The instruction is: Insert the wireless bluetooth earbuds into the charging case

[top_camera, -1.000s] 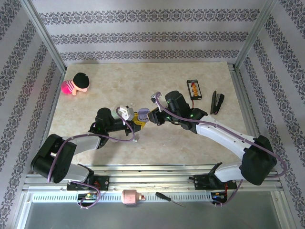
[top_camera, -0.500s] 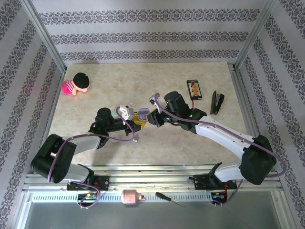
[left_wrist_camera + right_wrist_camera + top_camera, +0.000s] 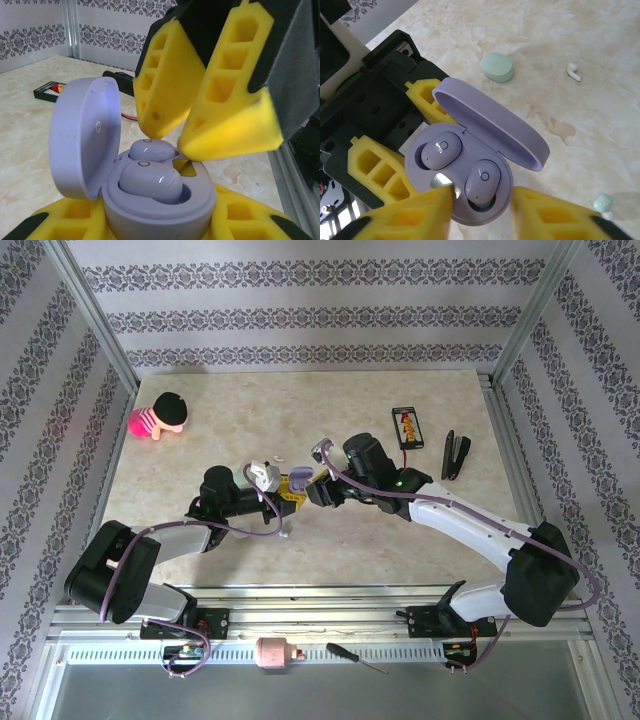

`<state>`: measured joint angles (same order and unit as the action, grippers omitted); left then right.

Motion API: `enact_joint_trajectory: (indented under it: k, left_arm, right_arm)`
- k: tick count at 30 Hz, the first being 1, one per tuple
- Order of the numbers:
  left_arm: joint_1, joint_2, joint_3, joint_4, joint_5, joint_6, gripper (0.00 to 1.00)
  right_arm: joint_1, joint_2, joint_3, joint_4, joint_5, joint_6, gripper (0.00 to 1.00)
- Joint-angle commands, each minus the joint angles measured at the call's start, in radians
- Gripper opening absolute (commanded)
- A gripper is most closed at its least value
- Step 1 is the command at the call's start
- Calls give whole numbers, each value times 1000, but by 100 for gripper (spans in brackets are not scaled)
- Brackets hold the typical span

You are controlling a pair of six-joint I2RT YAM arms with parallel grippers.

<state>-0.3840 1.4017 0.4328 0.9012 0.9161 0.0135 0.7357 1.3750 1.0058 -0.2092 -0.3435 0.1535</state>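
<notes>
Marble-look table (image 3: 360, 545), damask walls (image 3: 300, 320). Left gripper (image 3: 288, 490) is clamped on the lavender charging case (image 3: 461, 161), lid (image 3: 492, 117) up, both earbuds (image 3: 482, 177) seated. Right gripper (image 3: 482, 200) hangs spread and empty, with the case at its 12 o'clock. Probably lid-closing next.

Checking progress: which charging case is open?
The lavender plastic pebble-shaped case, lid up, two lavender buds inside; the pale green case lies shut.

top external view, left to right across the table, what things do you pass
pink doll → lavender charging case → small black board → black clip
</notes>
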Motion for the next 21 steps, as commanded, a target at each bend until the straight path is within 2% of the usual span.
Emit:
enact_joint_trajectory:
  k: [1, 5, 9, 14, 21]
  left_arm:
    - [2, 7, 18, 61, 6, -12, 23]
    - [2, 11, 17, 63, 8, 1, 23]
    - [1, 13, 10, 82, 23, 22, 23]
    - [2, 18, 12, 110, 43, 8, 23]
    - [1, 20, 2, 115, 39, 13, 23]
  right_arm:
    - [3, -43, 4, -8, -23, 3, 46]
    - [-28, -87, -21, 55, -31, 72, 61]
    - [-60, -67, 7, 99, -7, 172, 67]
    - [-90, 33, 111, 49, -3, 248, 67]
    - [-115, 131, 173, 22, -127, 296, 61]
